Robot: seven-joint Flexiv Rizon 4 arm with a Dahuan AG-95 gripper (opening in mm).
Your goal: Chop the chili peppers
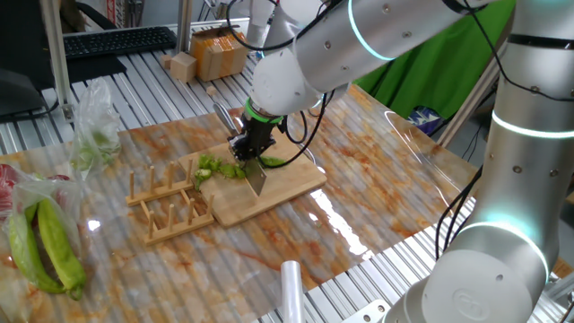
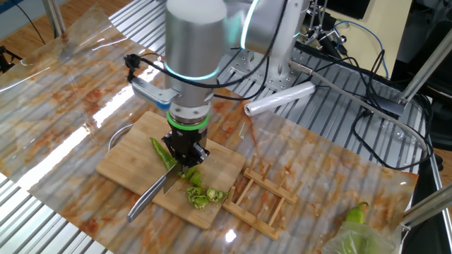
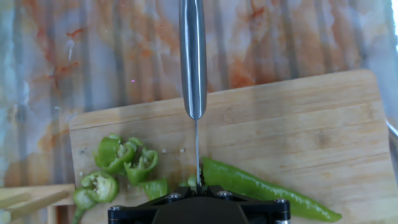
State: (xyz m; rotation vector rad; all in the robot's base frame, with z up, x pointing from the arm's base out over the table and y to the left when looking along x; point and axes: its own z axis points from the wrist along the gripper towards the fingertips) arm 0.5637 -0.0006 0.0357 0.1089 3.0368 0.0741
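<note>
My gripper (image 1: 250, 149) (image 2: 185, 156) (image 3: 198, 188) is shut on a knife (image 2: 150, 195) (image 3: 193, 56), held blade-down over the wooden cutting board (image 1: 278, 190) (image 2: 126, 159) (image 3: 311, 124). The blade's edge (image 3: 198, 152) meets the cut end of the slender green chili pepper (image 3: 261, 186) (image 2: 162, 152) (image 1: 272, 162). The chili lies flat on the board, on the right of the blade in the hand view. Several cut green slices (image 3: 121, 163) (image 2: 201, 195) (image 1: 215, 168) lie on the blade's other side. The steel handle points away from my hand.
A wooden rack (image 1: 167, 203) (image 2: 260, 199) sits against the board's end near the slices. Bigger yellow-green peppers in a plastic bag (image 1: 43, 247) lie at the table's side, one showing in the other fixed view (image 2: 357, 212). A plastic-wrap roll (image 2: 279, 99) rests beyond the board.
</note>
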